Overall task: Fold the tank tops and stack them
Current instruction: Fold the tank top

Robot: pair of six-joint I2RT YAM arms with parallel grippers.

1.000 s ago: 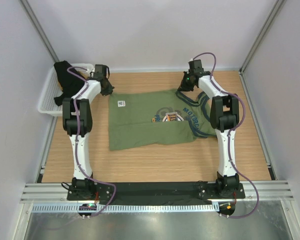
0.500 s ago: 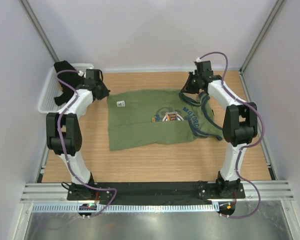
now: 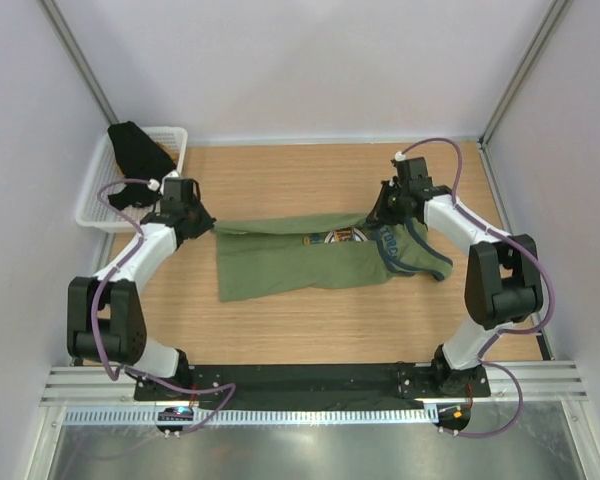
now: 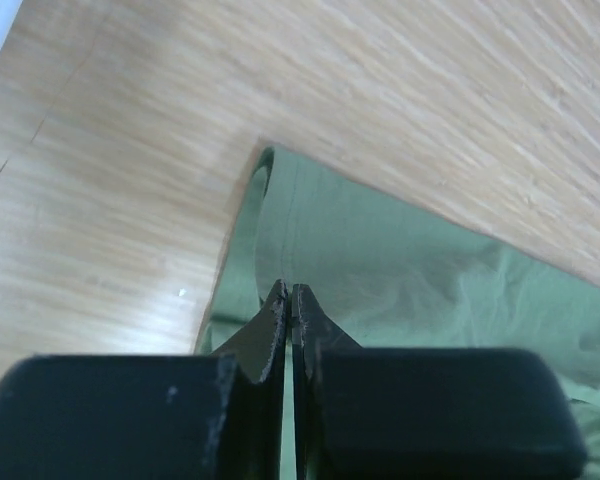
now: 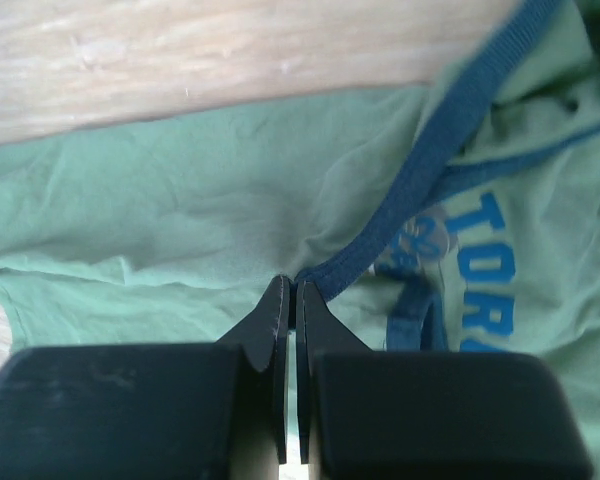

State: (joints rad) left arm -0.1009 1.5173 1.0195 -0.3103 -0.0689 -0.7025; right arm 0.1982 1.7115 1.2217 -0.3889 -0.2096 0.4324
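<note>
**Two pincers, both pinching the green tank top (image 3: 300,268)**

Both arms reach out over the wooden table (image 3: 310,175), one from each side. The green tank top lies across the middle of the table, between them.

The left pincer (image 3: 202,222) is shut tight on the left end of the top's far edge. From its own camera, the two black fingertips (image 4: 280,310) are pressed together with thin green cloth (image 4: 410,270) caught between them. Bare wood shows all around that corner.

The right pincer (image 3: 378,215) is shut too. It grips the other end of the same edge. From its own camera, the tips meet right on the navy trim (image 5: 430,170), where the band bends. Blue letters (image 5: 485,270) show on the cloth just beside it.

From above, the far edge runs in an almost straight line from one pincer to the other. That line is held up a little, above the rest of the green top. The rest of the top lies flat on the wood, closer to the arm bases. The strap end, with its navy loops, is bunched up on the right side.

The black tank top (image 3: 140,150) sits in a heap in the white basket (image 3: 85,215). The basket is at the far left corner, well apart from the green one. Neither pincer touches it.
</note>
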